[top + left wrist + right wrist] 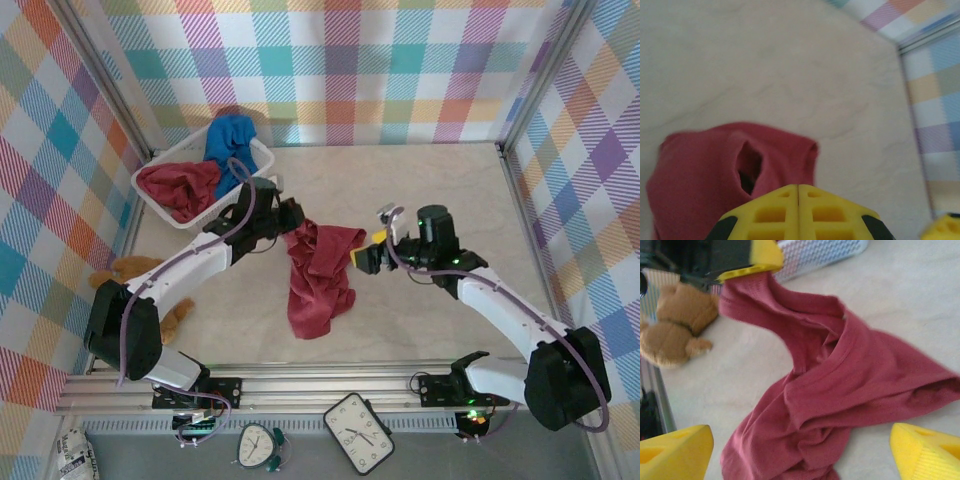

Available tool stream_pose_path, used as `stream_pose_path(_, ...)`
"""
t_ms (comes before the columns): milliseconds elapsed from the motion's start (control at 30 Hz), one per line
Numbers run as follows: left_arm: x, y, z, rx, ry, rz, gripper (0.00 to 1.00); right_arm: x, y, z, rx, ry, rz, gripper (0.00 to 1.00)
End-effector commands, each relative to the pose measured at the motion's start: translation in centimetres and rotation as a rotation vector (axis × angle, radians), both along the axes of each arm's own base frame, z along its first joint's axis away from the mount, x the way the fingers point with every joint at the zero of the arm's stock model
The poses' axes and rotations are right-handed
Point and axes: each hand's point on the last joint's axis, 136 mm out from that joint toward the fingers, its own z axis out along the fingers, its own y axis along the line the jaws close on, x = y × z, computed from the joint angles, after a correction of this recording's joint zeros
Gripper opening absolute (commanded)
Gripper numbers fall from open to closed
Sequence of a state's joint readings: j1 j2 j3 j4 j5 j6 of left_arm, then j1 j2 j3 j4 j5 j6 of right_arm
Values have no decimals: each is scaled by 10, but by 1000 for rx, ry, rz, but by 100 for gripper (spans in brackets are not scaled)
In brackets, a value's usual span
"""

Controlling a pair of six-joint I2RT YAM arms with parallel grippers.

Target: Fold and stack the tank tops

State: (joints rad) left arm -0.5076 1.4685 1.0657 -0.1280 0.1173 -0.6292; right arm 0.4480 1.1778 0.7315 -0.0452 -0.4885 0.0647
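Where the pale marbled worktop [440, 190] meets its far left corner, a single white mesh basket [200, 215] sits at an angle and holds two garments. One is a bright blue tank top [230, 138], heaped at the far end and spilling over the rim. The other is a crumpled basket-held dark red tank top [178, 188], which fills the near end. A third garment, the loose dark red tank top [320, 275], lies outside the basket near the middle of the worktop, rumpled and twisted into a long shape that trails toward the near edge. That makes three tank tops in all, two dark red and one blue. The left claw [290, 218] reaches in from beside the basket. Its yellow fingertips [798, 200] are pressed together, and they pinch the upper left edge of the loose dark red tank top, lifting that corner off the surface. The right claw [365, 255] hovers just beside the same garment's upper right edge. The right wrist camera shows its yellow fingers [675, 455] spread wide on either side of the cloth, gripping nothing. One small brown teddy bear [130, 272] lies on the worktop's left side, near the left arm and apart from the basket. Two clocks rest below the near rail, a larger black-rimmed clock [358, 432] and a smaller green-rimmed clock [255, 445].
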Motion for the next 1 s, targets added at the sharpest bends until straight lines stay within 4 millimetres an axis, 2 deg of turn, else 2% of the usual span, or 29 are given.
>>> stream_pose_path(0, 3, 13, 16, 26, -93, 53, 0, -15, 10, -42, -118, 47, 29, 86)
stream_pose_path(67, 4, 22, 0, 104, -73, 66, 0, -19, 22, -62, -182, 37, 42, 84)
stream_pose_path(133, 5, 25, -7, 134, -63, 68, 0, -15, 34, -76, -227, 6, 44, 81)
stream_pose_path(367, 7, 31, -18, 188, -32, 58, 0, 13, 78, -90, -348, -157, 119, 69)
stream_pose_path(667, 1, 40, -26, 219, -10, 55, 0, 30, 89, -102, -414, -172, 137, 59)
stream_pose_path(733, 1, 40, -28, 218, -4, 49, 0, 27, 90, -112, -443, -156, 171, 52)
stream_pose_path(900, 1, 40, -32, 226, 7, 39, 0, 8, 95, -125, -442, -110, 270, 48)
stream_pose_path(967, 1, 41, -35, 232, 15, 34, 0, 6, 93, -131, -471, -99, 281, 41)
